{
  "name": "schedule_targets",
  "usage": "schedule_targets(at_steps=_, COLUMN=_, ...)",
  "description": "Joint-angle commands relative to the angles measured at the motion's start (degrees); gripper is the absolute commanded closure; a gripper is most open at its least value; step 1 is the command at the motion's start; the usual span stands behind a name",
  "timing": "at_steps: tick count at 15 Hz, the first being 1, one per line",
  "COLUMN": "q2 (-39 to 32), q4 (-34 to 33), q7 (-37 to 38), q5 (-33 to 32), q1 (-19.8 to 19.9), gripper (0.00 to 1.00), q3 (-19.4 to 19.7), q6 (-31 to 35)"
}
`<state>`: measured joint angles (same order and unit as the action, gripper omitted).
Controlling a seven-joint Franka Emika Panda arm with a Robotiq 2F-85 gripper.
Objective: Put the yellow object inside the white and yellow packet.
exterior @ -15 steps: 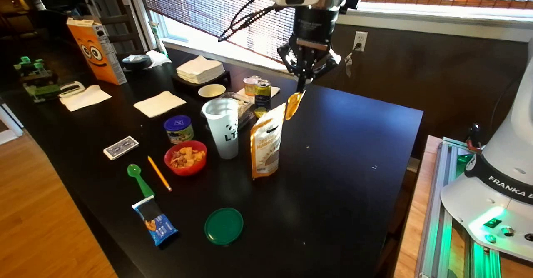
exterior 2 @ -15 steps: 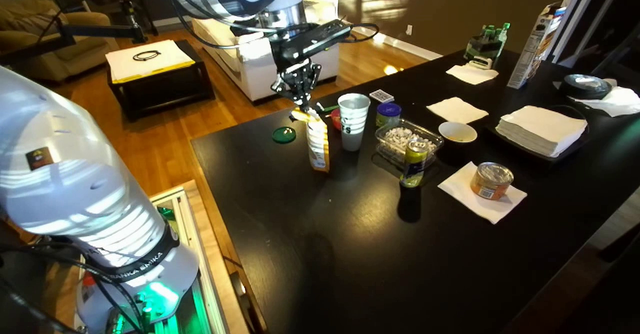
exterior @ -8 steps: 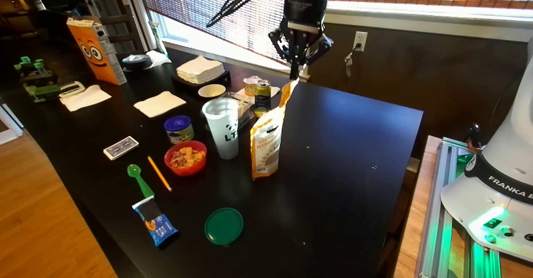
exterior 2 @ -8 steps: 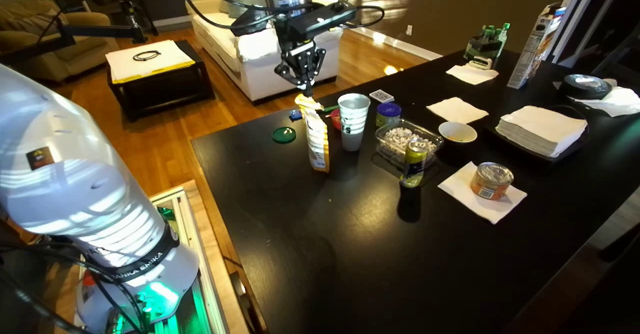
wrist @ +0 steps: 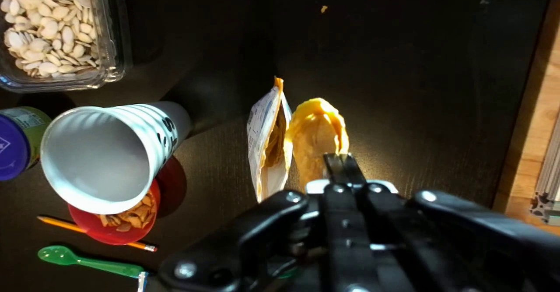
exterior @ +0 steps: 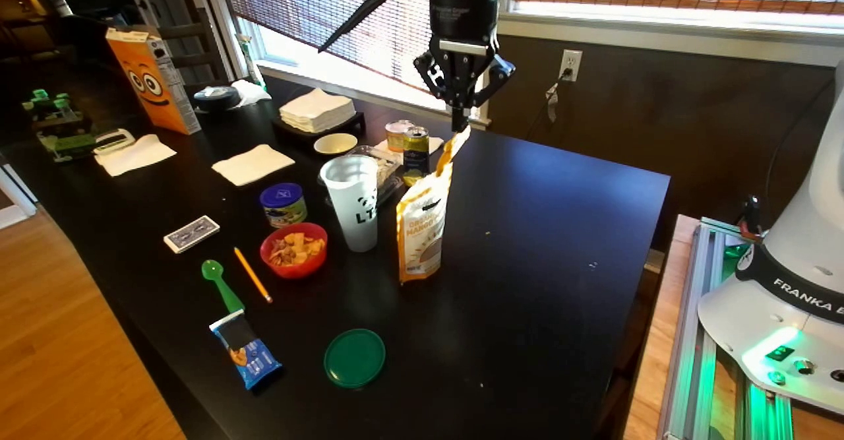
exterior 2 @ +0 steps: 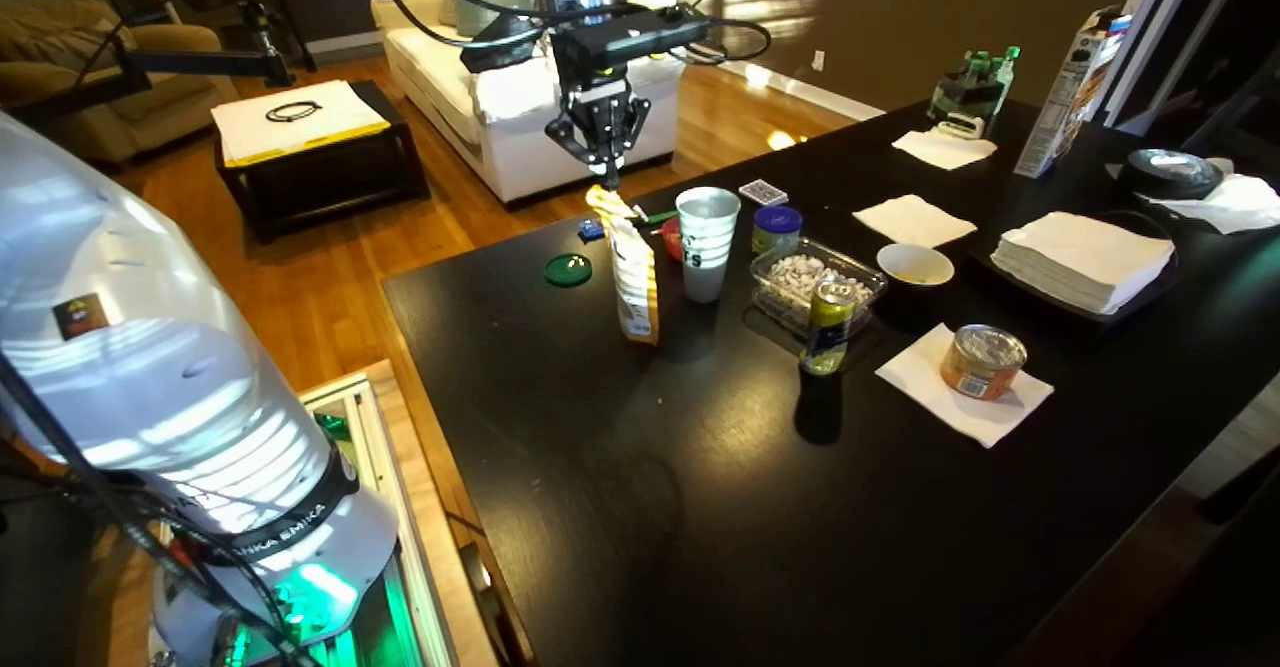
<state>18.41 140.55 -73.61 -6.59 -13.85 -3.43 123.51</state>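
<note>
We see the black two-fingered end effector point(wrist: 343, 157) clamped on the wavy orange-yellow slice point(wrist: 316, 130), above the dark counter point(exterior: 541, 282) and, in the wrist view, just beside the open mouth of the upright white-and-yellow pouch point(exterior: 422, 235); we cannot tell whether they touch.

Wrist view: tall white plastic cup point(wrist: 113, 152) sits left of gripper point(wrist: 341, 156); round red bowl point(wrist: 105, 236) of orange-brown snack pieces point(wrist: 139, 214), yellow pencil point(wrist: 61, 223), green plastic spoon point(wrist: 96, 263) all lower left. Clear plastic tray point(wrist: 109, 55) of pale seeds point(wrist: 48, 25) is upper left. In an exterior view, round flat green lid point(exterior: 355, 358) and blue-wrapped snack point(exterior: 245, 349) lie lower left of gripper, well apart from it.
</note>
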Motion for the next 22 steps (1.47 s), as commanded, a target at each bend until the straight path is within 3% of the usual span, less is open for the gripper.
schedule_targets(at_steps=1, q2=-2.9, q4=-3.1, q7=2.3, q5=1.5, q1=0.4, gripper=1.0, q3=-0.8, q6=-2.4)
schedule_targets(at_steps=12, q2=-8.4, q4=-6.5, q7=8.5, q5=0.1, q1=1.8, gripper=1.0, q3=-1.2, q6=-1.7)
schedule_targets(at_steps=22, q2=-10.8, q4=-8.0, q7=9.4, q5=0.1, q1=2.1, gripper=0.99, q3=-1.7, q6=-1.6)
